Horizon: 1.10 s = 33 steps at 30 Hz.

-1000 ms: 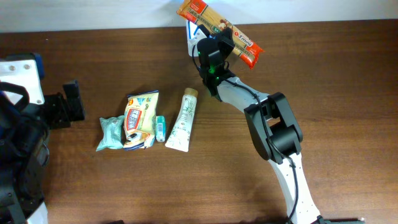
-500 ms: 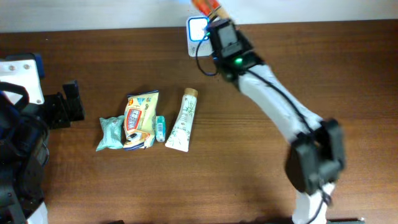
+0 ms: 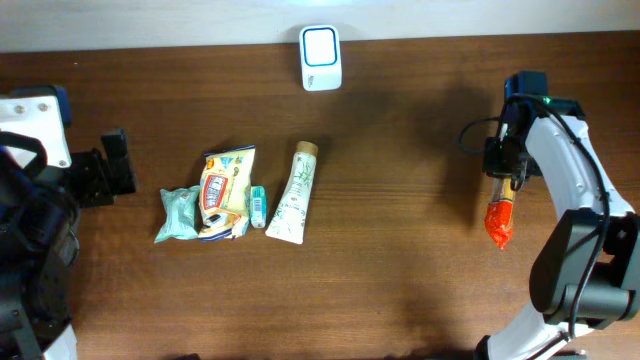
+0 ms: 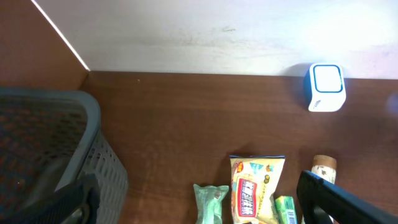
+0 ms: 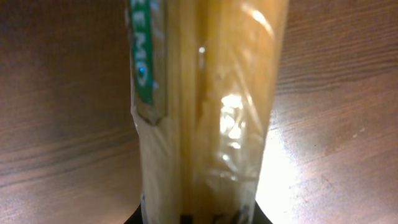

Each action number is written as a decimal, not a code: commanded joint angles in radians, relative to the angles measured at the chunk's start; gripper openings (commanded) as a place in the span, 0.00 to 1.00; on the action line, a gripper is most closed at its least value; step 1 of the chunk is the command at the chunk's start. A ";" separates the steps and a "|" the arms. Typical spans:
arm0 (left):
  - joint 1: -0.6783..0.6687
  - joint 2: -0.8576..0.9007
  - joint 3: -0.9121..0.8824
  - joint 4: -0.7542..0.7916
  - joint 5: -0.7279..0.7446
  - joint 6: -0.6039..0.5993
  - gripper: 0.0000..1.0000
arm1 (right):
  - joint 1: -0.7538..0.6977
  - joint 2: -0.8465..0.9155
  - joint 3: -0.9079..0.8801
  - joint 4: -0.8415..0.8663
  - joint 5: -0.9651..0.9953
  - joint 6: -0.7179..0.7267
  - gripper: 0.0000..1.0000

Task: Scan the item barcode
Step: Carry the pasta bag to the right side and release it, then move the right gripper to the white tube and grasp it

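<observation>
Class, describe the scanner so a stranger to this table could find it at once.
Start at the brown wooden table and follow its far edge. There the scanner stands alone: a small white box with a blue-rimmed window, unlike the soft packets mid-table.

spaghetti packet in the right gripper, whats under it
Bare brown wooden table shows on both sides of the clear spaghetti packet held by the right gripper. The spot straight below it is covered by the packet.
</observation>
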 commanded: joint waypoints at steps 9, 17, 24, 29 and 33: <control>0.003 -0.003 0.007 0.002 -0.007 0.016 0.99 | 0.011 0.139 0.012 0.102 0.048 -0.237 0.11; 0.003 -0.003 0.007 0.002 -0.007 0.016 0.99 | 0.013 0.134 0.329 -0.235 -0.353 -0.199 0.62; 0.003 -0.003 0.007 0.002 -0.007 0.016 0.99 | 0.194 0.144 0.222 -0.040 -0.966 -0.081 0.70; 0.003 -0.003 0.007 0.002 -0.007 0.016 0.99 | 0.590 0.145 0.093 0.308 -0.573 0.337 0.78; 0.003 -0.003 0.007 0.002 -0.007 0.016 0.99 | 0.674 0.208 0.093 0.413 -0.637 0.348 0.87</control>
